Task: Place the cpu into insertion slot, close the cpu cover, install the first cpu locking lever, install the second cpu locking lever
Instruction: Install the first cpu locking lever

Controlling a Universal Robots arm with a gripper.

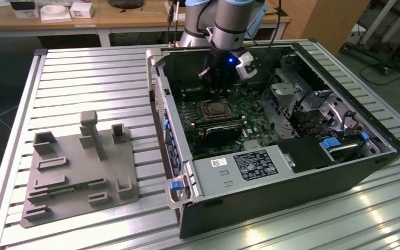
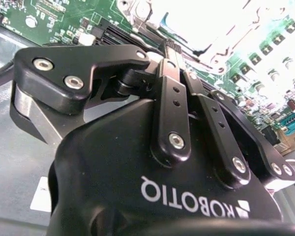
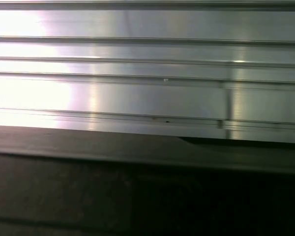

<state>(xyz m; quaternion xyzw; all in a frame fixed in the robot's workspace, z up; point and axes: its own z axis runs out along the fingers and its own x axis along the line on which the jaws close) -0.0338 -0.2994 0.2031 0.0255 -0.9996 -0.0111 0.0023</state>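
Shiny slatted metal tabletop (image 3: pixel 147 83); a dark wall (image 3: pixel 147 191) nearer

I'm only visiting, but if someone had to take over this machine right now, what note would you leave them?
Tool: inside the open computer case, over the green board, close to the insertion slot.
Slot: something silvery lies in its middle; whether it is the cpu or the cover, I cannot tell.
Done: nothing I can confirm.
Left: check every step, levers included.
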